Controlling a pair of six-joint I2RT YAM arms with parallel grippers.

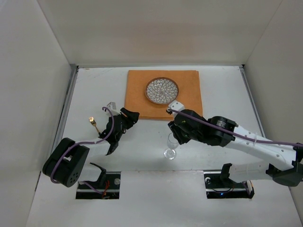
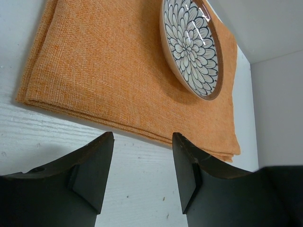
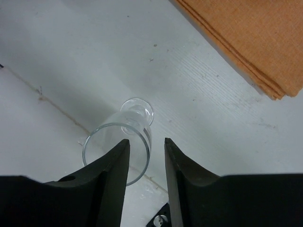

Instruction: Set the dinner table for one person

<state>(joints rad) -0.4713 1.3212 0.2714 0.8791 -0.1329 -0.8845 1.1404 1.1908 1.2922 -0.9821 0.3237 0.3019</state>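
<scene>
The white dinner table [image 1: 222,94] carries an orange folded cloth [image 1: 142,94] at the back centre, with a flower-patterned plate [image 1: 162,90] on it. A gold fork [image 1: 93,124] lies at the left. A clear stemmed glass [image 1: 170,146] stands upright at the front centre. My left gripper [image 1: 130,115] is open and empty, just short of the cloth's near left edge [image 2: 118,85]; the plate [image 2: 191,45] shows beyond. My right gripper [image 1: 175,135] is open above the glass [image 3: 124,124], its left finger [image 3: 111,165] over the rim; whether it touches is unclear.
White walls enclose the table on three sides, with metal edge strips [image 1: 68,104] along left and right. The arm bases sit in two cutouts [image 1: 98,182] at the near edge. The right arm's forearm [image 1: 255,142] stretches across the front right.
</scene>
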